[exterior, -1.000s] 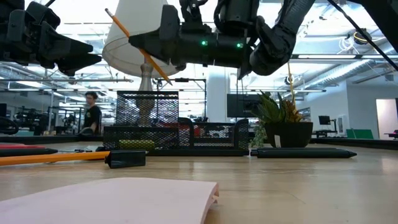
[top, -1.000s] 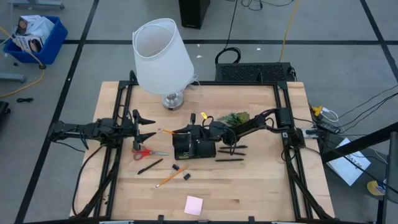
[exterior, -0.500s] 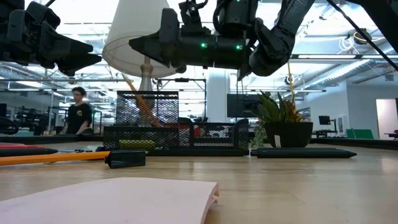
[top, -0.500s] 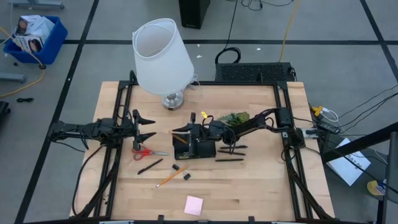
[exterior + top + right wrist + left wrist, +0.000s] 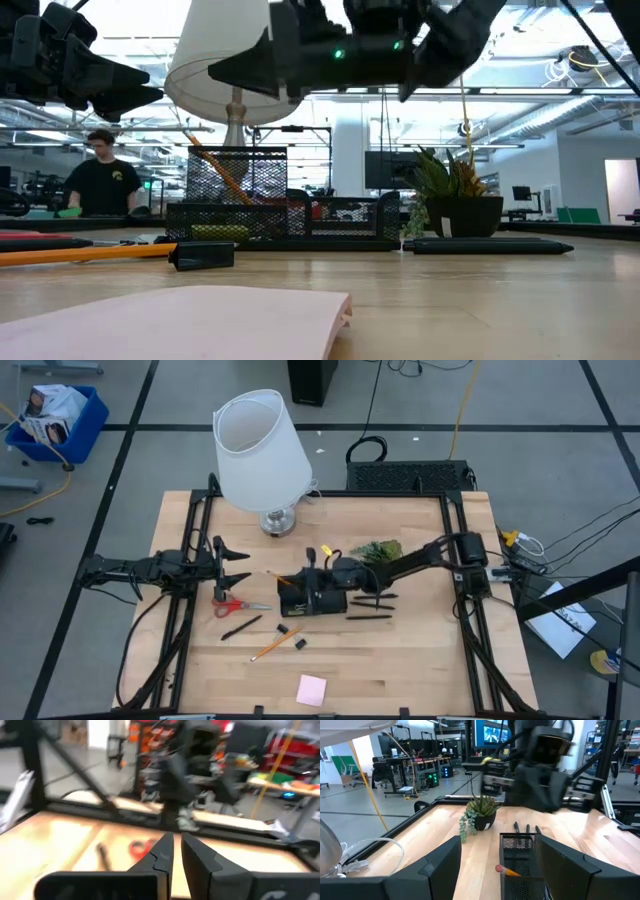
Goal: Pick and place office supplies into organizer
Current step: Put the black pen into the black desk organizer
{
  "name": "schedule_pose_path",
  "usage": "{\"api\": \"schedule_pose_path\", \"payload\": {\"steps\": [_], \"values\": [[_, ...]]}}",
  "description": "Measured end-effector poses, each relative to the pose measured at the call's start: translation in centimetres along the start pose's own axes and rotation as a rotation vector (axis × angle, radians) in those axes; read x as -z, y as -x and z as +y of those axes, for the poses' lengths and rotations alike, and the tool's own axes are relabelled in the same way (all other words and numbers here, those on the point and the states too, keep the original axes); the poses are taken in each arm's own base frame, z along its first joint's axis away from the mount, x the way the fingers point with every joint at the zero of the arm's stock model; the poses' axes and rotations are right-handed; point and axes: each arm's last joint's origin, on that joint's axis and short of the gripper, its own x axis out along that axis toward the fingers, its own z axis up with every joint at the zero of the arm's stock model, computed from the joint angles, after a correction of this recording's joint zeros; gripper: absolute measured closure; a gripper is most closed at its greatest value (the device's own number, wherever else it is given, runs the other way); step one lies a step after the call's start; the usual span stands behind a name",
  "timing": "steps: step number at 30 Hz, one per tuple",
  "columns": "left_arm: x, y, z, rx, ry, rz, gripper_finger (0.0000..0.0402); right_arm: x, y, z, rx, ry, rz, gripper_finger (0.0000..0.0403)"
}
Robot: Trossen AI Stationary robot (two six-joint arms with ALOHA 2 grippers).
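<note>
The organizer (image 5: 314, 600) is a black mesh tray near the table's middle, also seen in the low view (image 5: 290, 215) and the left wrist view (image 5: 520, 852). An orange-yellow pencil (image 5: 215, 165) leans in its tall mesh cup, its upper end (image 5: 276, 574) pointing toward the table's left. My right gripper (image 5: 176, 851) hovers shut just above the organizer (image 5: 298, 580), with nothing between its fingers. My left gripper (image 5: 228, 561) waits open at the table's left. Red-handled scissors (image 5: 236, 603), a black pen (image 5: 241, 627), a second pencil (image 5: 268, 647), black bits (image 5: 282, 629) and a pink pad (image 5: 311, 689) lie on the table.
A white lamp (image 5: 262, 452) stands at the far left and a small green plant (image 5: 378, 549) just beyond the organizer. Three black pens (image 5: 371, 600) lie to the organizer's right. A person (image 5: 100, 180) stands in the room behind the table.
My right gripper has let go of the pencil it held slanting above the organizer. The pencil has dropped into the tall mesh cup and leans there. The gripper has stayed a little above the organizer.
</note>
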Motion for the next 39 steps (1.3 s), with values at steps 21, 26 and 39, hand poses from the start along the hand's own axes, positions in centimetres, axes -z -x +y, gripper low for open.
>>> {"api": "schedule_pose_path", "payload": {"steps": [21,26,39], "values": [[0.0,0.0,0.0,0.000,0.000,0.001,0.0146,-2.5,8.4,9.4,-0.082,0.020,0.700,0.0392],[0.0,0.0,0.0,0.001,0.000,0.000,0.0146,-1.5,9.5,9.8,-0.050,-0.047,0.839,0.0378],[0.0,0.0,0.0,0.000,0.000,0.002,0.0146,1.6,12.9,9.6,-0.129,-0.137,0.981,0.0272]]}}
